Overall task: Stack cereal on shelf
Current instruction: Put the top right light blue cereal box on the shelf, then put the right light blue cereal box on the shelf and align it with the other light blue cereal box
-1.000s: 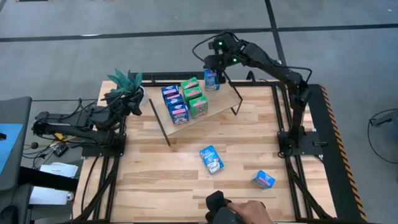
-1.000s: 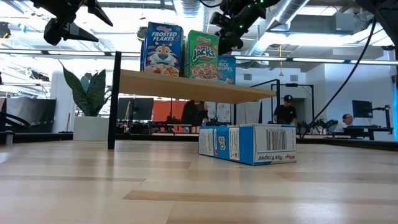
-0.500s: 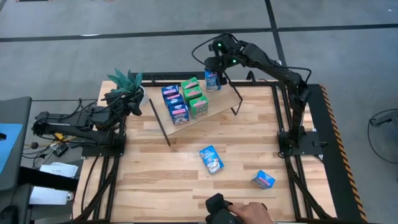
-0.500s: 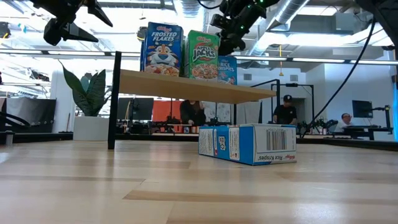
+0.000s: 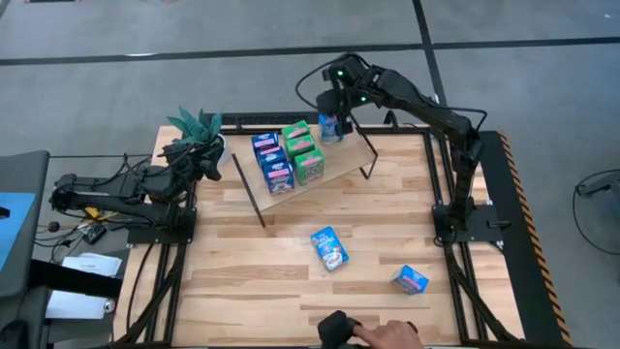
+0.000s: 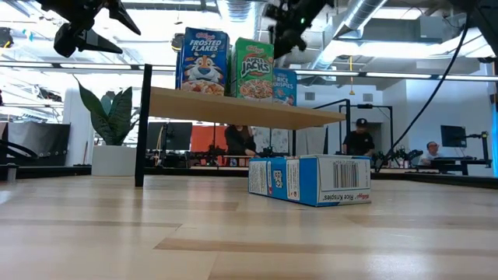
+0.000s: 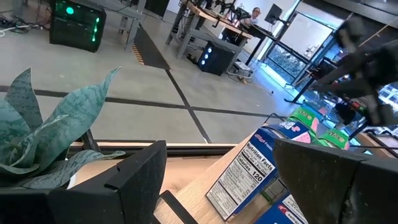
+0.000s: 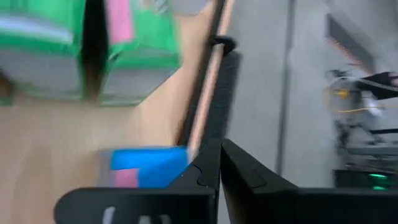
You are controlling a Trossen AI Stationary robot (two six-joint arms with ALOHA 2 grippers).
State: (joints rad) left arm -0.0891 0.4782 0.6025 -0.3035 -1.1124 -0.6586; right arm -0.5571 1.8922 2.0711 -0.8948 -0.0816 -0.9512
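Right arm stretched over the shelf's back corner

Right gripper [image 5: 332, 102] hangs just above the blue cereal box [image 5: 329, 126] on the shelf [image 5: 341, 160]; jaws look nearly shut, probably holding nothing. Left gripper [image 5: 199, 155] waits wide open beside the desk's plant [image 5: 197, 124].

Grey concrete floor [image 5: 194, 68] across upper half of high view, crossed by dark seam lines. Light wood desk [image 5: 291, 281] in lower centre, black frame at edges. Potted plant [image 6: 109, 128] with long green leaves at left of low view. Open office behind: ceiling ducts [image 6: 366, 15] upper right, bright windows [image 6: 47, 85] at left, orange wall panel [image 6: 210, 140] centre, people at workstations [image 6: 358, 138] right of centre. Dark rack with green light [image 7: 74, 25] upper left of left wrist view.
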